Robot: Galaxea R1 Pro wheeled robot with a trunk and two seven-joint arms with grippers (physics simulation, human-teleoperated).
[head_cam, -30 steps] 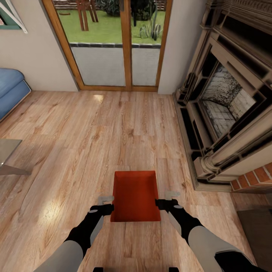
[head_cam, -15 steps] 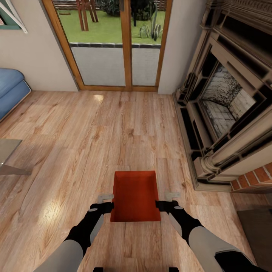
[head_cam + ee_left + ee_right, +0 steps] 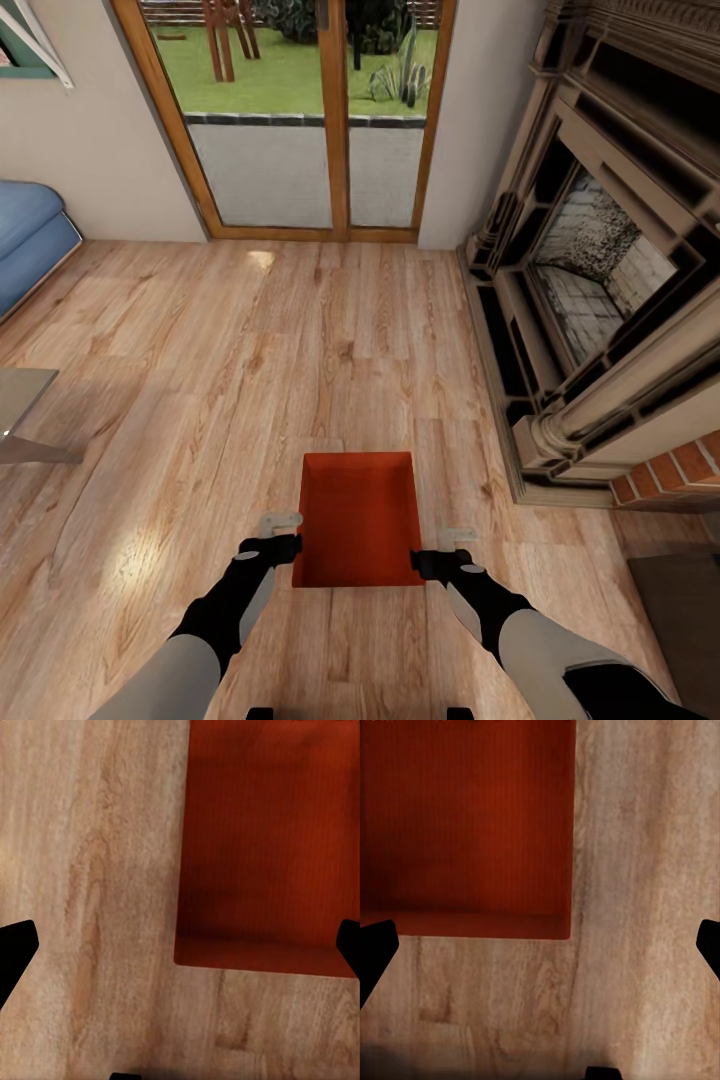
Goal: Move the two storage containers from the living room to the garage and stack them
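One orange-red storage container (image 3: 358, 520) rests on the light wood-plank floor (image 3: 300, 340) of the living room, straight ahead of me, open side up. My left gripper (image 3: 280, 537) hovers open beside its near left corner, apart from the wall. My right gripper (image 3: 450, 552) hovers open beside its near right corner. In the left wrist view the container (image 3: 270, 847) has its near corner between the wide-spread fingers (image 3: 15, 952). The right wrist view shows the container (image 3: 465, 825) with its corner likewise between the fingers (image 3: 375, 949). The second container and the garage are out of view.
A brick-and-stone fireplace (image 3: 600, 300) runs along the right. Wood-framed glass doors (image 3: 320, 120) stand ahead. A blue sofa (image 3: 30, 240) and a glass table corner (image 3: 20, 420) are at the left. A dark mat (image 3: 680, 620) lies near right.
My right gripper has drawn back a little toward me along the container's right side. The left gripper and the container have stayed put.
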